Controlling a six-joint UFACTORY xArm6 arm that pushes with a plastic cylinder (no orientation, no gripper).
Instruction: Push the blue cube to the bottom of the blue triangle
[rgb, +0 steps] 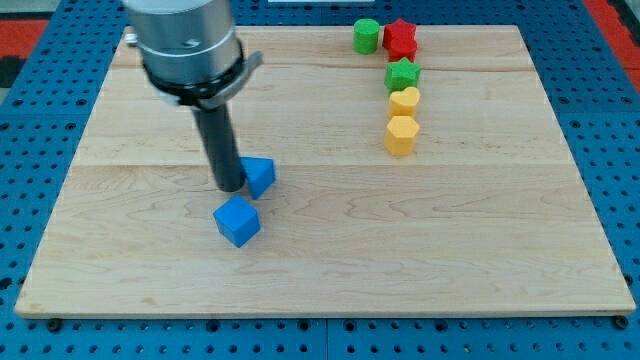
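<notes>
The blue cube (237, 221) lies on the wooden board (320, 260) left of centre. The blue triangle (260, 176) sits just above and to the right of it, a small gap between them. My tip (229, 188) stands at the triangle's left side, touching or nearly touching it, and just above the cube's top edge. The rod hides part of the triangle's left side.
At the view's top right stand a green cylinder (366, 36), a red star (401, 39), a green star (402, 74), a yellow heart-like block (404, 100) and a yellow hexagon (400, 135). The board lies on a blue pegboard (40, 120).
</notes>
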